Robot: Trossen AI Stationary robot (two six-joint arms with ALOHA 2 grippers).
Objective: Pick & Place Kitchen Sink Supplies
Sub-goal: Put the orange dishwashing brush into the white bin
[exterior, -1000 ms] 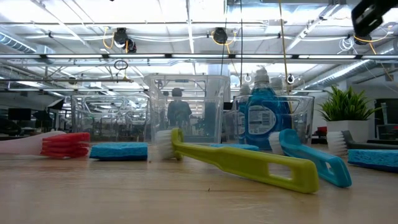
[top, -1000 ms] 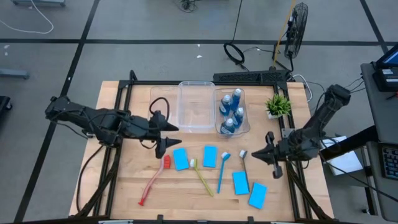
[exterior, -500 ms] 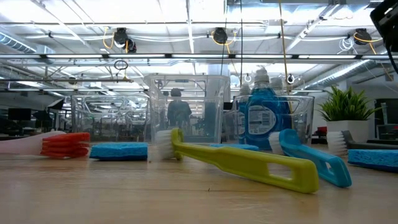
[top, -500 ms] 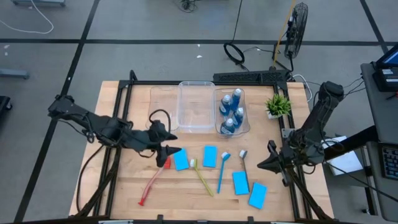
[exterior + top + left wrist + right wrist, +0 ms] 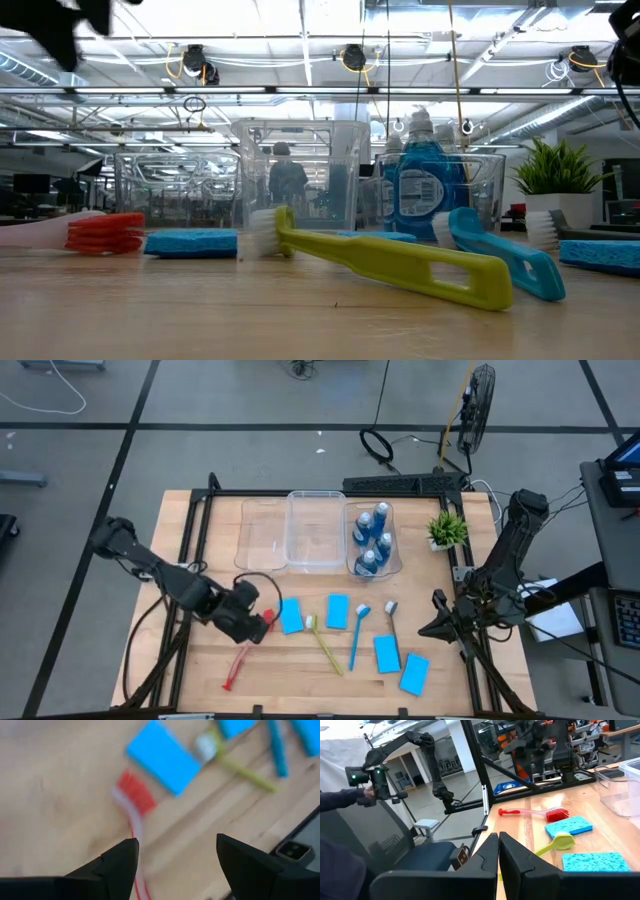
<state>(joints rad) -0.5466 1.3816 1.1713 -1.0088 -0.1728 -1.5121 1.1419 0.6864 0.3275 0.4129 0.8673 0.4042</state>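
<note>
Wooden table (image 5: 200,670) under your arms: your left gripper (image 5: 175,855) hangs jaws apart, empty, over the red brush (image 5: 245,648). Beside it lie sponges (image 5: 291,616) and other brushes (image 5: 324,644); bottles (image 5: 373,540) sit in a bin (image 5: 397,560). Your right gripper (image 5: 498,851) is closed at the table's right edge.

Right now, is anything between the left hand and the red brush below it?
Nothing visible. The left hand is open above the red brush, whose bristle head and handle lie bare on the table. The nearest sponge sits beside the bristles, not over them.
</note>
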